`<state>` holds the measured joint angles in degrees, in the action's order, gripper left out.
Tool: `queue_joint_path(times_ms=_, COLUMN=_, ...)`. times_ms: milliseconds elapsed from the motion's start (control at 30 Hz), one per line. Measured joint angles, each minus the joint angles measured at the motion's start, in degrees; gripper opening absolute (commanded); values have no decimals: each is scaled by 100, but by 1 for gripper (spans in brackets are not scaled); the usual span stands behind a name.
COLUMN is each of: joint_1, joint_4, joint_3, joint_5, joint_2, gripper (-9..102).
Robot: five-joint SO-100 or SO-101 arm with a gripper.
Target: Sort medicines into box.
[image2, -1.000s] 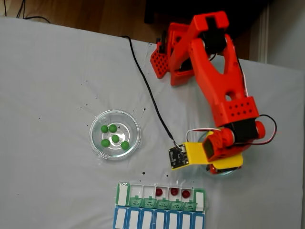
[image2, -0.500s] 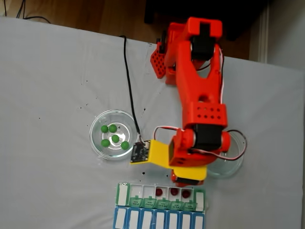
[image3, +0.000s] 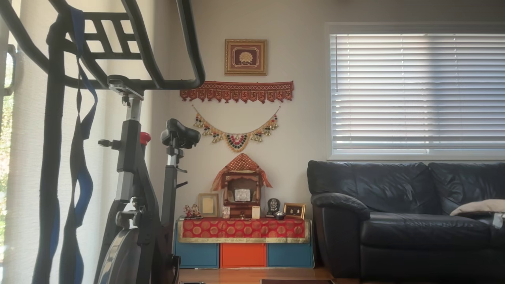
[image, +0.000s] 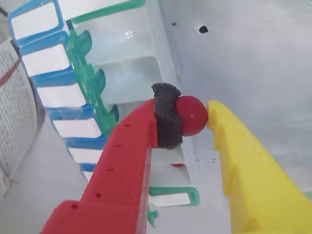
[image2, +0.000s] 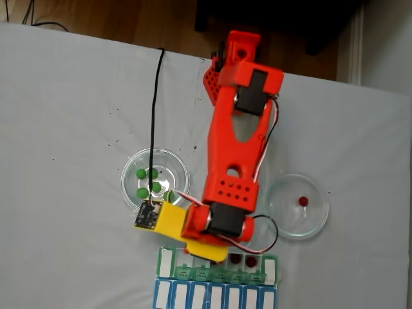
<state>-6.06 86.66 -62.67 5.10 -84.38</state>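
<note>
In the wrist view my gripper (image: 189, 113) is shut on a dark red medicine ball (image: 193, 118), pinched between the black foam pad on the red finger (image: 165, 119) and the yellow finger (image: 229, 141). It hangs just above the open white compartments of the box (image: 141, 63); another red ball (image: 178, 165) lies in a compartment below. In the fixed view the gripper (image2: 206, 252) sits over the left part of the box (image2: 212, 293), with two red balls (image2: 235, 259) in compartments to its right.
A clear round dish (image2: 132, 193) left of the arm holds several green balls (image2: 141, 174). Another clear dish (image2: 318, 219) on the right holds one red ball (image2: 302, 201). A black cable (image2: 154, 109) runs across the white table to the wrist camera.
The arm has swung left from over the right dish to above the box's left compartments. The right dish, covered before, now shows with one red ball in it.
</note>
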Motion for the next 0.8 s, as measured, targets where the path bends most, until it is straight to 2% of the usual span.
queue_joint_path(times_ms=800, joint_1=18, joint_4=-158, joint_3=1283, joint_5=62, joint_2=1310, gripper=1)
